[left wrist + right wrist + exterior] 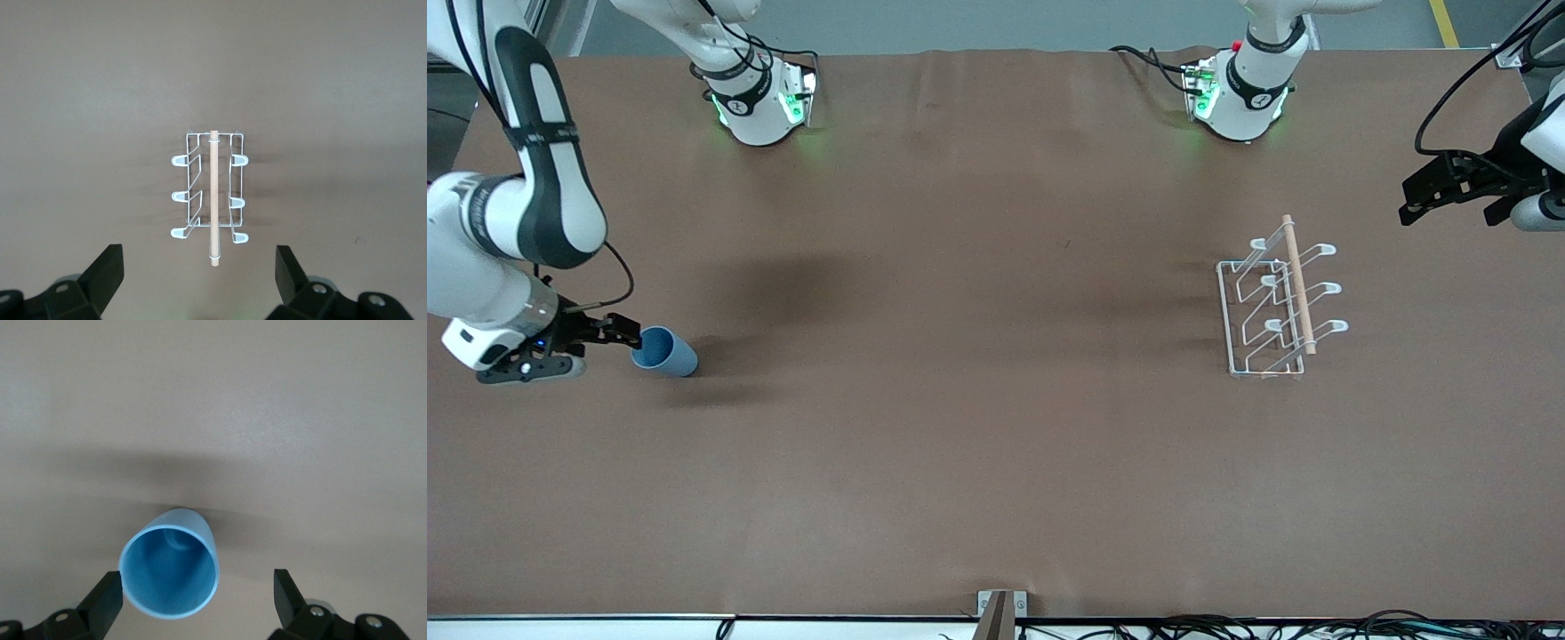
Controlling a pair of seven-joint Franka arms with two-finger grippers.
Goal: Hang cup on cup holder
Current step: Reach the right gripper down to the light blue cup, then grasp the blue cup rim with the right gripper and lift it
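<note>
The light-blue cup [665, 352] stands upright on the brown table near the right arm's end, its open mouth turned up toward my right gripper [605, 348]. That gripper is low and open, its fingertips just short of the rim. In the right wrist view the cup [170, 570] shows its darker blue inside, close to one finger, with my right gripper [197, 587] empty. The white wire cup holder [1276, 307] with its wooden rod stands toward the left arm's end. My left gripper [1414, 200] waits open in the air near that end; its wrist view shows the holder [212, 197] past the left gripper [199, 257].
The two arm bases [760, 102] [1240, 98] stand along the table's edge farthest from the front camera. A small metal bracket [1002, 612] and cables [1227, 627] sit at the nearest edge. Bare brown table lies between cup and holder.
</note>
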